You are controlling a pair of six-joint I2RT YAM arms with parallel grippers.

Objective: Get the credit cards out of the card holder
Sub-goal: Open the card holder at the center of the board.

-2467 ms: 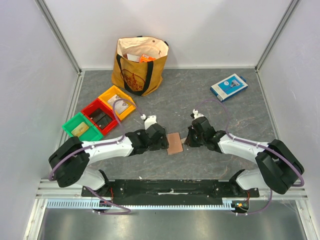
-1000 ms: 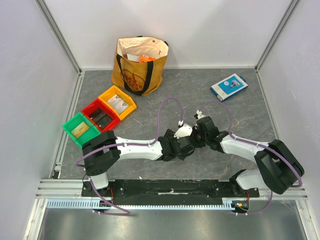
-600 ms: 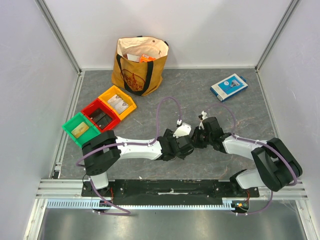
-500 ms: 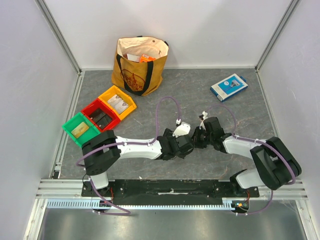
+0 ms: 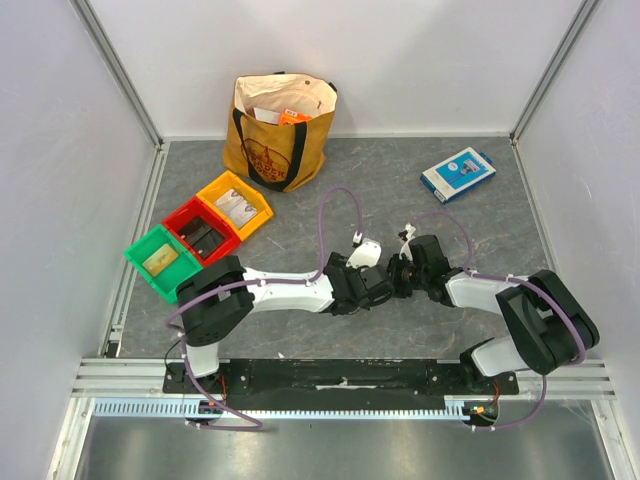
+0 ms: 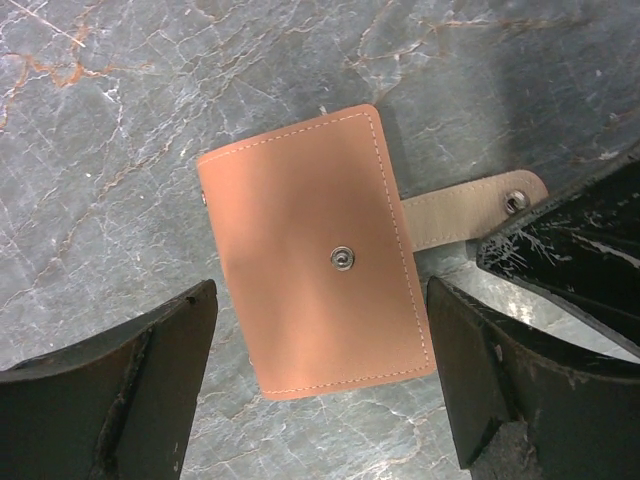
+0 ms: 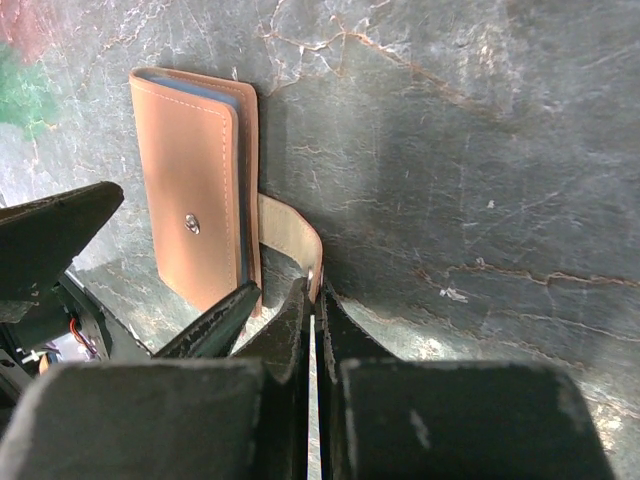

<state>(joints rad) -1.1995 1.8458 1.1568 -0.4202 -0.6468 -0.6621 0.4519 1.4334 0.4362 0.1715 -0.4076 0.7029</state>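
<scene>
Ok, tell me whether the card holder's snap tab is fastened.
No, the snap tab sticks out sideways from the folded card holder, well clear of the stud on the cover.

Lab robot cell: white panels (image 5: 400, 60), aluminium frame (image 5: 118, 75).

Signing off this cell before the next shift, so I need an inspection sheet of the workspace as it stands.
Surface: grey marbled tabletop.
Job's things: card holder lies folded shut, snap tab undone; no credit cards seen.
Clutter: tote bag and blue-and-white box at the back; yellow bin, red bin and green bin at the left.
Tools: left tool open, astride the card holder; right tool shut at the tab's end.
Cables: purple left cable and right cable loop off the wrists.
Surroundings: white walls, metal frame posts.
</scene>
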